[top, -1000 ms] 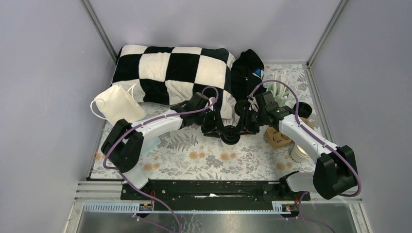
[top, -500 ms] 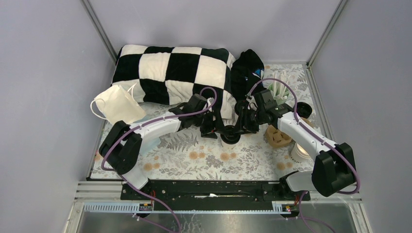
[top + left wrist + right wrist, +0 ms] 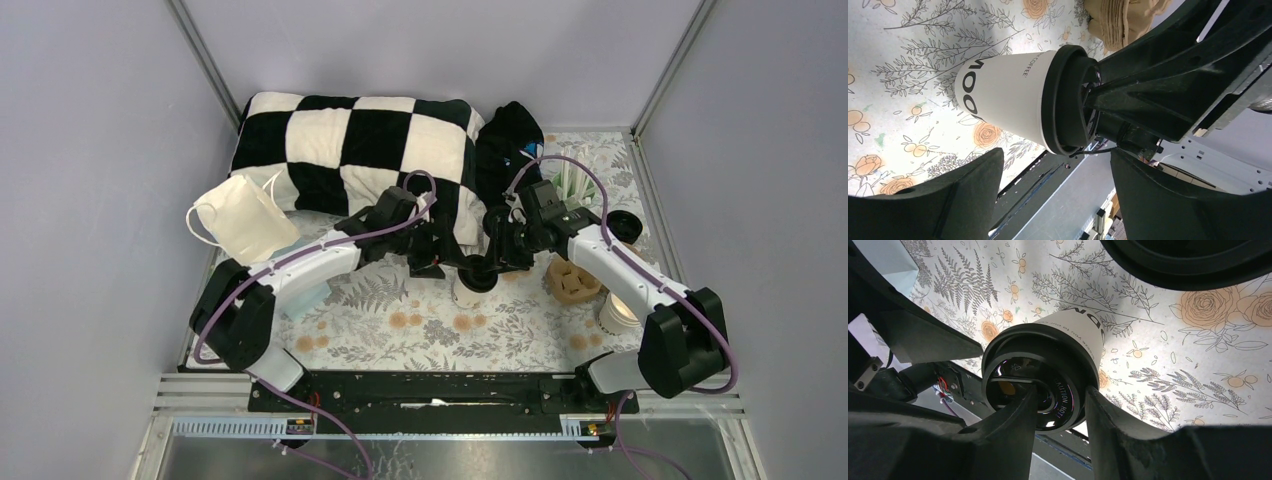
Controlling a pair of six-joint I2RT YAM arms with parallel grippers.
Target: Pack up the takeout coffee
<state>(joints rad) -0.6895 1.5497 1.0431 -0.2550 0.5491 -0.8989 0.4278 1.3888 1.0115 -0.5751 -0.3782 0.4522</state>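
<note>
Progress: early, we are judging | cup: white paper cup [image 3: 467,291] standing mid-mat, black lid [image 3: 1040,382] on, not in the brown carrier [image 3: 571,282] by the right edge | right gripper [image 3: 1060,405] pinching the lid | left gripper [image 3: 1053,192] gaping beside the cup, empty | left: carrying it over.

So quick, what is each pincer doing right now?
Left pincer: open, fingers either side of the coffee cup, not touching.
Right pincer: on the cup's black lid; grip cannot be told.

left arm [image 3: 330,255] pulled back | cup [image 3: 468,291] wall uncovered
</note>
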